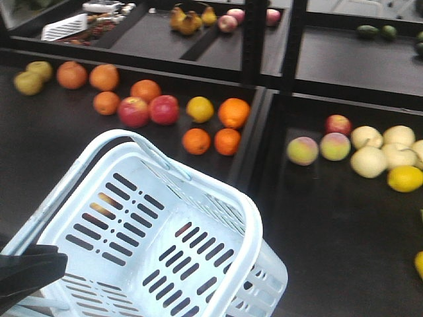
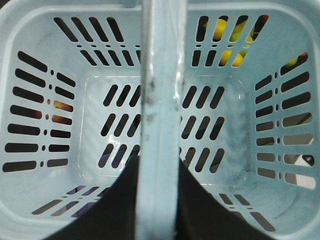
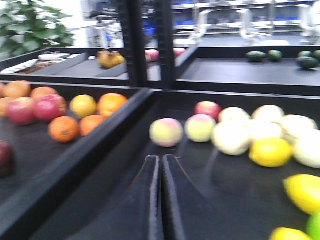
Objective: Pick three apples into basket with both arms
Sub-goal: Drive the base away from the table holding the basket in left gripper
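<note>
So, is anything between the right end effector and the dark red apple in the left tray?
Yes. The shut right end effector is over the right tray, and the raised black divider wall runs between it and the dark red apple at the wrist view's left edge. It would probably need to lift over.

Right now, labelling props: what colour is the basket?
Pale blue-white basket, clearest in the exterior front-facing view.

Pale blue slotted basket (image 1: 253, 228), orange oranges (image 1: 234, 112), yellow lemon (image 1: 404, 178), black shelf (image 1: 344, 238).
</note>
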Robot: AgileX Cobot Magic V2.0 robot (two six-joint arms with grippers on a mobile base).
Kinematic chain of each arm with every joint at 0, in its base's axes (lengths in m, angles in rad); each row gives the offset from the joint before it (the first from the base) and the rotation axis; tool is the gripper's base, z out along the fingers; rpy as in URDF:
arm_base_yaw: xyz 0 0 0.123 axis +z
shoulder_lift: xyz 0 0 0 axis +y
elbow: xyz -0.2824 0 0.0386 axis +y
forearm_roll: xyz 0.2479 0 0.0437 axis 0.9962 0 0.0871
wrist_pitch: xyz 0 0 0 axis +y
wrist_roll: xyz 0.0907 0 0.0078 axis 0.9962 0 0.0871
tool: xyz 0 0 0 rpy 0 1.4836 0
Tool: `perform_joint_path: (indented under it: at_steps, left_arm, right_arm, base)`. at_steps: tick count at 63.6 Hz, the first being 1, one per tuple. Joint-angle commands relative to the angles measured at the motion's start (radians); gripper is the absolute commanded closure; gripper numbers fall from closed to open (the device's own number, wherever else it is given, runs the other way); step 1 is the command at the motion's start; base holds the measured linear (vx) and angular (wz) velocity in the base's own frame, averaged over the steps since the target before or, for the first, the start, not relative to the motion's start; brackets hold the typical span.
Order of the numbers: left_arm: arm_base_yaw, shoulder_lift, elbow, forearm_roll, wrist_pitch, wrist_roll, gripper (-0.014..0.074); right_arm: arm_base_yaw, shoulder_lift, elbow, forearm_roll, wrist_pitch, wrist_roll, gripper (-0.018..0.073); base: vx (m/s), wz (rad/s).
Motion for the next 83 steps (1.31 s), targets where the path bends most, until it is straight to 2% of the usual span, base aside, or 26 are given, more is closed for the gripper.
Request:
perform_joint_path:
  at_steps: [1,83]
  left_arm:
    - [-0.003,-0.002,-0.028,-0.047,-0.082,-0.009,0.0603]
    - [-0.003,-0.002,-0.028,-0.047,-0.082,-0.009,0.0603]
  right_arm:
    - [-0.006,-0.012,0.013,-0.004,-0.077,0.000,0.0561]
    - [-0.006,-0.012,0.013,-0.004,-0.077,0.000,0.0561]
  base:
    - [-0.13,0.51]
    - [-0.15,0.58]
